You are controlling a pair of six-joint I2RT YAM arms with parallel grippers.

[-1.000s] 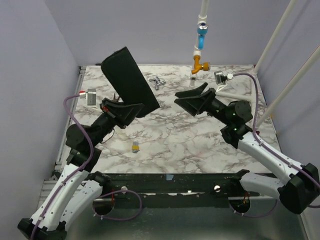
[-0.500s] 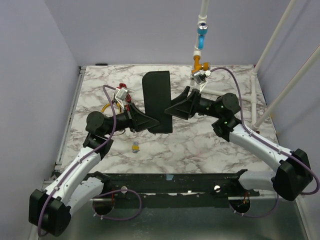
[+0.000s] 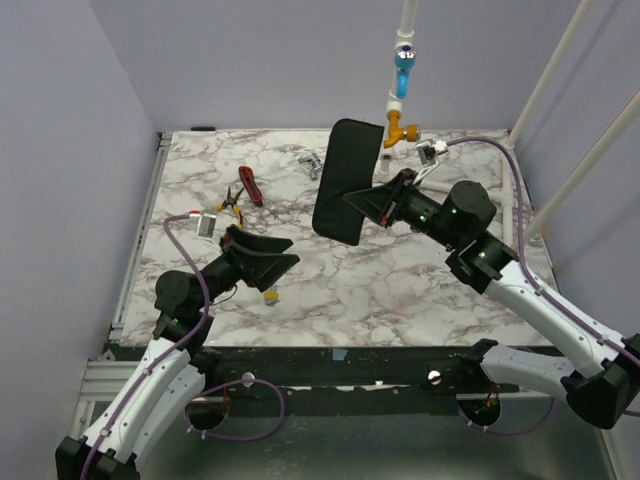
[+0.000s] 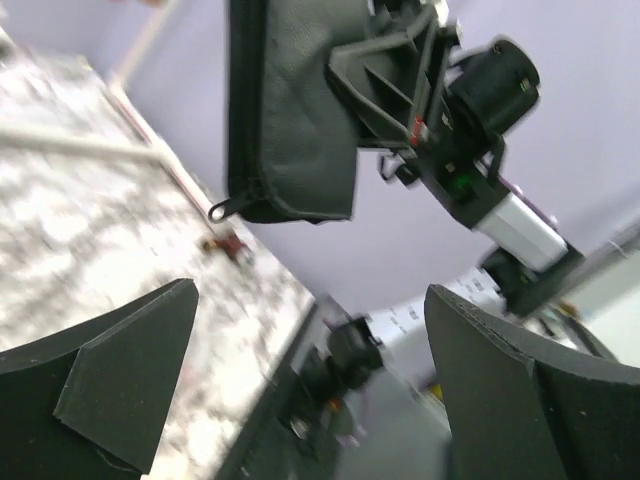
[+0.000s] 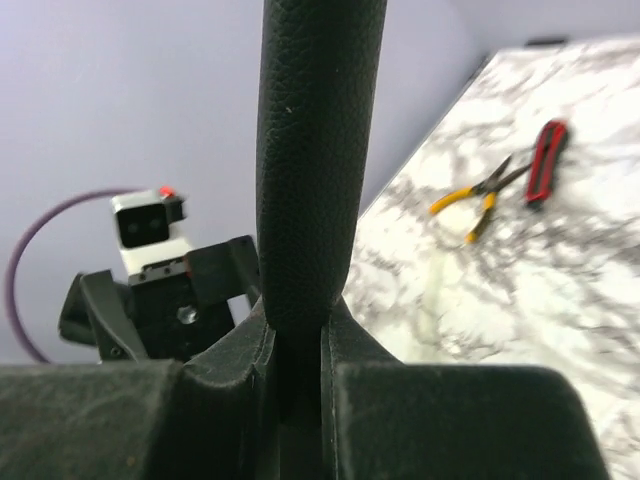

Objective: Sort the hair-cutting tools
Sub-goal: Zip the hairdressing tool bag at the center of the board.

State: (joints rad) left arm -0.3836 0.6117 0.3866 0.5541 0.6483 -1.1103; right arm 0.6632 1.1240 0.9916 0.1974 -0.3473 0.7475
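A flat black zippered pouch (image 3: 345,180) hangs upright above the back middle of the table, and my right gripper (image 3: 355,203) is shut on its right edge. The right wrist view shows the pouch's edge (image 5: 315,150) pinched between the closed jaws of that gripper (image 5: 297,340). My left gripper (image 3: 283,255) stands open and empty near the front left, apart from the pouch. From the left wrist the pouch (image 4: 290,110) hangs beyond the wide-spread fingers (image 4: 120,370). A small silver metal object lies at the back of the table.
Yellow-handled pliers (image 3: 232,203) and a red-handled tool (image 3: 250,185) lie at the back left; both also show from the right wrist, pliers (image 5: 478,195) and red tool (image 5: 545,160). A small yellow item (image 3: 270,296) sits near the front. A blue-and-orange pipe fitting (image 3: 401,100) hangs at the back.
The pouch passed from my left gripper to my right. The left gripper opened and drew back toward the front left; the right gripper shut on the pouch and carried it back and right.
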